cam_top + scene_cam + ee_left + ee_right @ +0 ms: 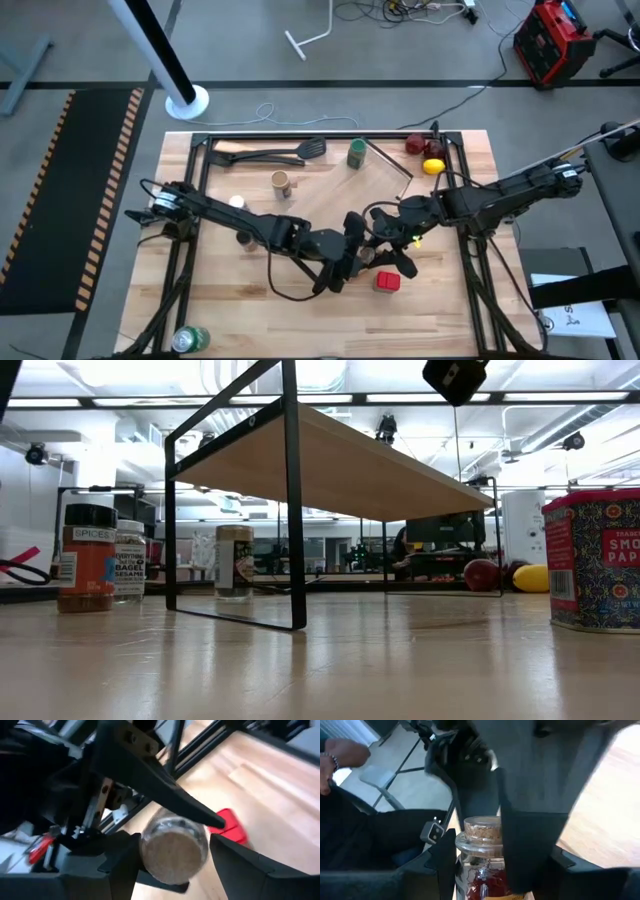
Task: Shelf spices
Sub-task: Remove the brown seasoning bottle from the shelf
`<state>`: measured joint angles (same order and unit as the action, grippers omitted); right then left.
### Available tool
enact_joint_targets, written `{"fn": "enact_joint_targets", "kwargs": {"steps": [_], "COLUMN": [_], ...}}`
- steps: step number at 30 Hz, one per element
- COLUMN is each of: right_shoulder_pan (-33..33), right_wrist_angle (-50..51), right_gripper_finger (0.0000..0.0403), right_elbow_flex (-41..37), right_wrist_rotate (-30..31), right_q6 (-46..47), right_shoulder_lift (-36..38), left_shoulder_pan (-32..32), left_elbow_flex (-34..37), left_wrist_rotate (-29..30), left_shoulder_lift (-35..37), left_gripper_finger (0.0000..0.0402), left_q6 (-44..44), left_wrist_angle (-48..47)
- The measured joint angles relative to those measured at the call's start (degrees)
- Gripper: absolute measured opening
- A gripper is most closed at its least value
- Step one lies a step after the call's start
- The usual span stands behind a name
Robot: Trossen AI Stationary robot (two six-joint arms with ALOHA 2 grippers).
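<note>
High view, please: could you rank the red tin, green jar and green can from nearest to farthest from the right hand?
1. Red tin, beside the right hand.
2. Green jar, toward the picture's top.
3. Green can, bottom-left table corner.

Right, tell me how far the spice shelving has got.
Done: green jar on the pale wooden shelf. In hand: the right gripper clamps a small clear cork-topped jar, left gripper beside it. Left: red square tin, black-capped jar and others stand on the table.
</note>
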<state>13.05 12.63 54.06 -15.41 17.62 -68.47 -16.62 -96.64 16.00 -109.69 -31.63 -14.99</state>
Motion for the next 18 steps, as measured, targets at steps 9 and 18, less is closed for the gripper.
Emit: {"fn": "enact_joint_targets", "kwargs": {"steps": [9,18], "right_shoulder_pan": [0.1,0.1], "right_wrist_angle": [0.3,0.6], "right_gripper_finger": [0.0167,0.0169], "right_elbow_flex": [0.0,0.0], "right_wrist_rotate": [-0.3,-0.5], "right_q6": [-0.1,-0.4], "right_shoulder_lift": [0.1,0.1], "left_shoulder_pan": [0.1,0.1], "left_elbow_flex": [0.0,0.0], "left_wrist_rotate": [-1.8,-1.6], "left_shoulder_lift": [-0.8,-0.8], "left_gripper_finger": [0.0198,0.0165], "left_q6": [-0.3,-0.4], "left_wrist_angle": [2.0,2.1]}}
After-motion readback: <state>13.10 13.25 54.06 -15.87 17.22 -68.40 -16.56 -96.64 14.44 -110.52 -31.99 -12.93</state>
